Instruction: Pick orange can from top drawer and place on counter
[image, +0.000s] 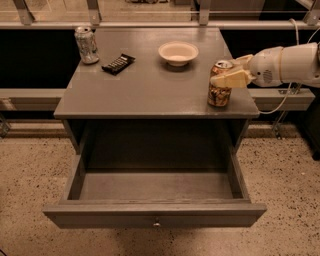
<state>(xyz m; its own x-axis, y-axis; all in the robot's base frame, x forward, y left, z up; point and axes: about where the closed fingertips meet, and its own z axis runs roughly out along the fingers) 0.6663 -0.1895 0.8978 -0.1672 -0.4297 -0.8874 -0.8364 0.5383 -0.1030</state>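
Observation:
The orange can (219, 91) stands upright on the counter (150, 85) near its front right corner. My gripper (223, 73) reaches in from the right and is opening around the can's upper part, with one finger (231, 79) across its front and the other behind it. The top drawer (155, 214) is pulled wide open below the counter, and its inside is bare. Its small knob (157, 224) shows at the centre of the front panel.
A silver-white can (86, 45) stands at the counter's back left, with a dark flat bar (118, 63) next to it. A white bowl (178, 52) sits at the back middle. A metal railing runs behind the cabinet. Speckled floor lies around the open drawer.

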